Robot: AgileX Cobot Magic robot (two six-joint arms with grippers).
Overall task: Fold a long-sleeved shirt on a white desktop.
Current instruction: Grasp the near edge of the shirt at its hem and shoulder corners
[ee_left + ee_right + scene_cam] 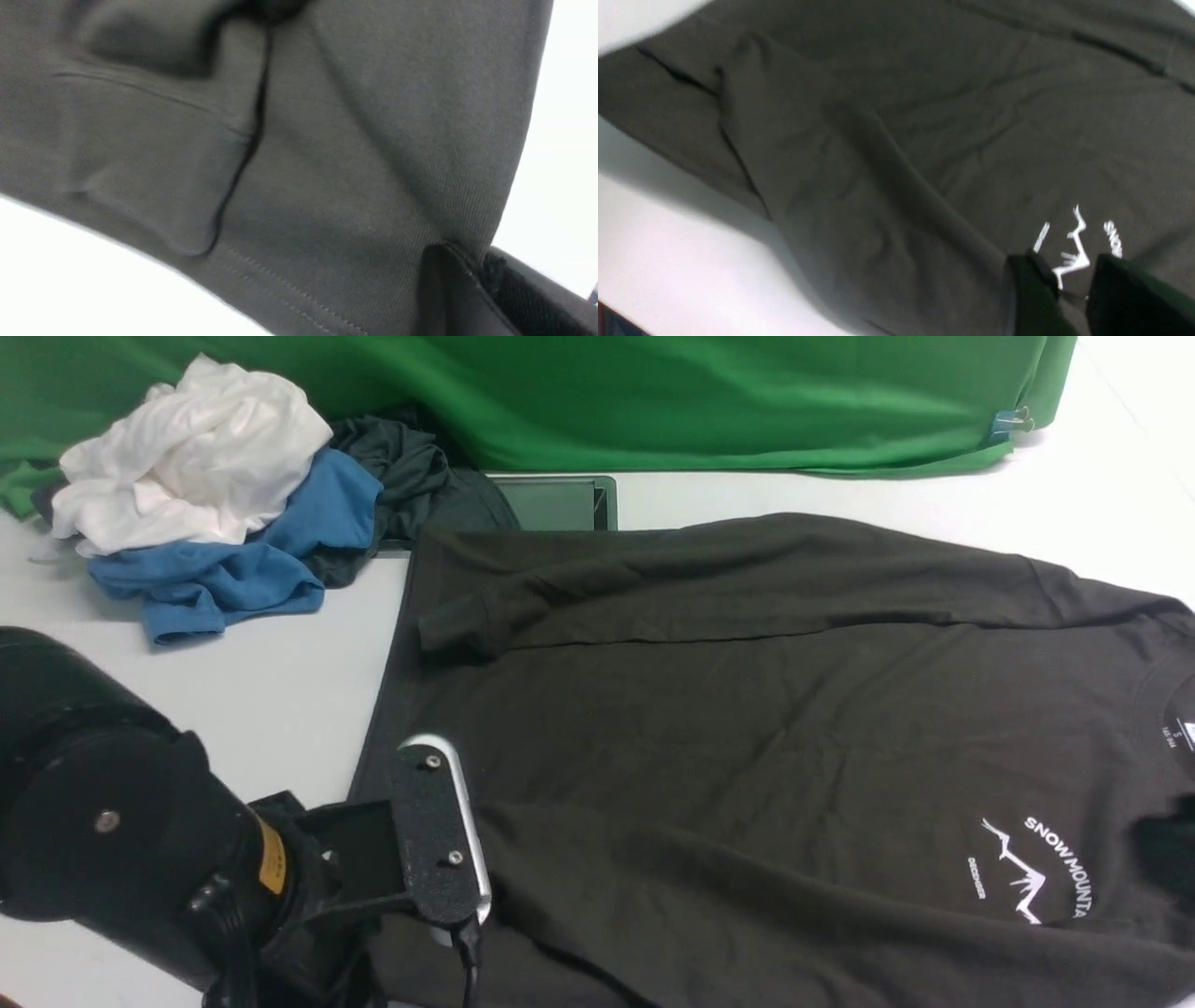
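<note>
Left fingers: mine, clamped tight on the hem corner of the long-sleeved shirt.
Right fingers: partly apart in the air well above the shirt, holding nothing.
Shirt: lying flat on the white desktop, collar toward my right.
Done: both sleeves look folded across the body.
Left: I judge the body folds remain.

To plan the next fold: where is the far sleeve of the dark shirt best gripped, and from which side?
Probably the cuff of the far sleeve: it is the free end, lying flat on the long-sleeved shirt near the hem. Come from the robot's left, where the cuff's end points.
</note>
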